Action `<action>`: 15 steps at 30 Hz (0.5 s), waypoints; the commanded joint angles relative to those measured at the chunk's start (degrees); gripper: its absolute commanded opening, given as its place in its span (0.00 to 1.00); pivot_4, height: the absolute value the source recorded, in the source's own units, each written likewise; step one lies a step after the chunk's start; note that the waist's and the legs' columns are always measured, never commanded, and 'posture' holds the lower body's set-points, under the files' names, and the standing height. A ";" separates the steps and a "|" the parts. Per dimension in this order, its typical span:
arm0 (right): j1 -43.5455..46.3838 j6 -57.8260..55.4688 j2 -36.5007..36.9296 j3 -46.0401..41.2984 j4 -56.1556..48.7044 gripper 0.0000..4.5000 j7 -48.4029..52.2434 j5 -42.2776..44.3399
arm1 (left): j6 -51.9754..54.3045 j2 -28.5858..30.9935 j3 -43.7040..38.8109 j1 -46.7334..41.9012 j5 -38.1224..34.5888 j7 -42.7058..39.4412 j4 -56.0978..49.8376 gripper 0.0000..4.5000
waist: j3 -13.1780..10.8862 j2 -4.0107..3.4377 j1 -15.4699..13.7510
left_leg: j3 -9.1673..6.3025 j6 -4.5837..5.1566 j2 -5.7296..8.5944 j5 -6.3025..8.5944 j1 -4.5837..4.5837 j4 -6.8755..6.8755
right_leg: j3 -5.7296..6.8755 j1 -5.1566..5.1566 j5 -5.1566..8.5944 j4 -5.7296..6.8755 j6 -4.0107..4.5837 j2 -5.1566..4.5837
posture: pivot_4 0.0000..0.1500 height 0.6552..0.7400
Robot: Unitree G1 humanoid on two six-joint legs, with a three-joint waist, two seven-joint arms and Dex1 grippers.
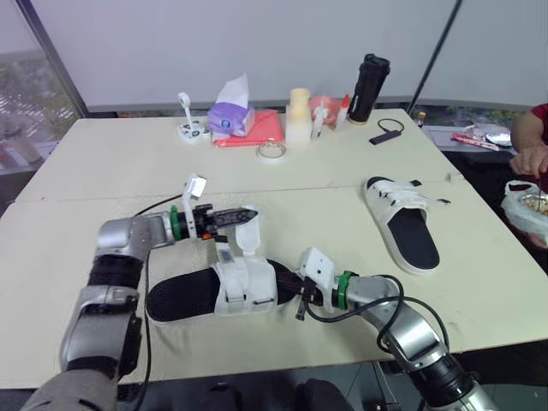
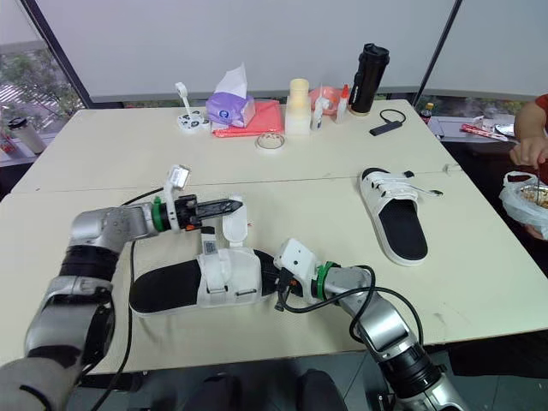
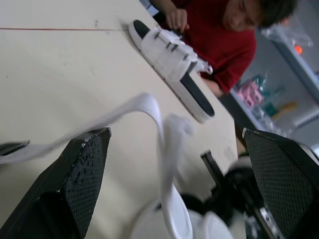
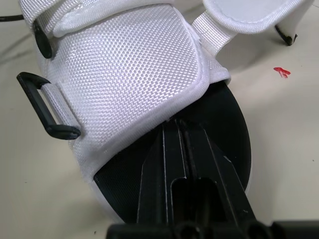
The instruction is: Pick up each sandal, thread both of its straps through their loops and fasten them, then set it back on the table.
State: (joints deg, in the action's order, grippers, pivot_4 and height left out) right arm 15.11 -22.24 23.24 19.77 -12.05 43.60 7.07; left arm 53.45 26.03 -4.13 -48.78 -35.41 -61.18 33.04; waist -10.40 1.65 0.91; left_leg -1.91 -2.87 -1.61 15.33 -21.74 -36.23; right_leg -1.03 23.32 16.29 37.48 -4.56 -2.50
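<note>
The near sandal (image 1: pixel 214 291), black-soled with a white upper, lies on the table's front part. One of its white straps (image 1: pixel 248 233) stands loose and curls upward. My left gripper (image 1: pixel 251 217) is open at that strap, and the left wrist view shows the strap (image 3: pixel 149 109) passing between its spread fingers (image 3: pixel 82 174). My right gripper (image 1: pixel 289 287) is shut on the sandal's black sole (image 4: pixel 219 129), beside the white upper (image 4: pixel 129 74) and a black loop (image 4: pixel 47 107). The second sandal (image 1: pixel 401 224) lies to the right with its straps across it.
At the table's back stand a black bottle (image 1: pixel 368 87), a purple tissue box (image 1: pixel 231 116), a red folder (image 1: pixel 265 128), a cream bottle (image 1: pixel 298 116) and a tape roll (image 1: pixel 271 151). A person in red (image 1: pixel 531 154) sits at the right edge.
</note>
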 commanded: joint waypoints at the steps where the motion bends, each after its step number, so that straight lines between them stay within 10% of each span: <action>1: -0.31 -0.51 -0.22 0.37 1.04 0.00 -0.93 -1.07 | -2.56 -1.77 -2.68 -4.87 1.01 2.19 6.65 0.98 | 0.00 0.00 0.12 | 0.00 0.00 0.00 0.00 0.00 0.00 | 0.00 0.00 0.00 0.01 0.00 0.00 | 1.00 1.00; 12: 0.39 0.73 -1.28 0.30 3.00 0.00 -2.76 -1.86 | -14.78 -5.34 -4.58 -13.47 6.30 4.20 20.77 0.98 | 0.00 0.00 0.03 | 0.00 -0.01 0.02 0.00 0.00 0.00 | 0.02 0.01 -0.01 0.06 -0.01 -0.01 | 1.00 1.00; 15: 0.47 1.20 -1.53 0.38 3.63 0.00 -2.96 -2.08 | -16.87 -5.76 -2.50 -13.86 8.69 2.11 19.59 0.82 | 0.00 0.00 0.02 | 0.00 -0.01 0.03 0.00 -0.01 0.00 | 0.01 0.01 -0.01 0.06 -0.03 -0.02 | 1.00 1.00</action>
State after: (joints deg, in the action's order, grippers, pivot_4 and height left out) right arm 15.96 -20.71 21.65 19.90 -9.84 41.41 6.24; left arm 38.22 20.28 -7.46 -61.22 -27.92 -57.40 54.28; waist -10.40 1.66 0.93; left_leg -1.91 -2.88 -1.58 15.33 -21.74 -36.24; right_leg -1.02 23.33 16.28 37.53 -4.59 -2.52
